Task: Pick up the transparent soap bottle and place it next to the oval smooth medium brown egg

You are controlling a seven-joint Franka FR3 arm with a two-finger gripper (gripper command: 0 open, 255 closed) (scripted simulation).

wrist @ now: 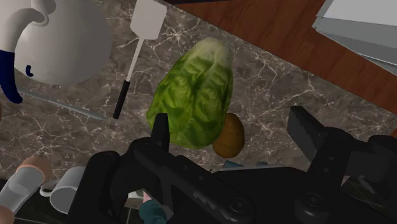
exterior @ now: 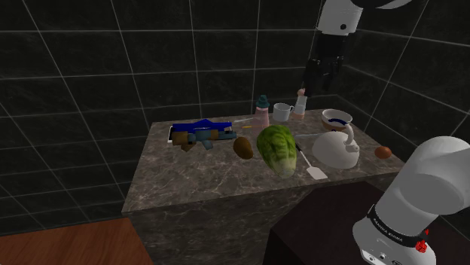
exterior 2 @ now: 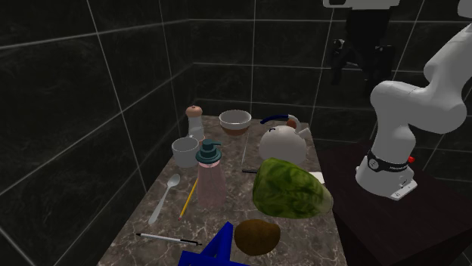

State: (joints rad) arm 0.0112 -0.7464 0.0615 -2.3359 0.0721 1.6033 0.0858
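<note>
Pincer (exterior: pixel 316 84) released: fingers (wrist: pixel 159 130) stand apart, nothing between them. It hangs high over the far end of the desk (exterior: pixel 196 184), clear of everything. In the shoulder view it sits above the shaker (exterior: pixel 301 104) and the bowl (exterior: pixel 337 118).

Soap bottle (exterior: pixel 263 111) is upright on the desk near the back wall. Body is clear with a pinkish tint, cap is teal. White mug (exterior: pixel 282 112) is just beside it, on the shoulder view's right. In the second exterior view a spoon (exterior 2: pixel 163 200) and a pencil (exterior 2: pixel 187 198) lie next to the bottle.

White kettle (exterior: pixel 335 147) sits nearer the stand than the bowl. Spatula (exterior: pixel 309 162) lies between the kettle and the green lettuce head (exterior: pixel 276 149). Brown oval item (exterior: pixel 242 147) is just beside the lettuce, on the far side from the kettle. Blue toy (exterior: pixel 197 133) lies further toward the shoulder view's left.

Brown egg (exterior: pixel 383 152) is by the desk edge at the shoulder view's right, past the kettle. It is well apart from the bottle.
</note>
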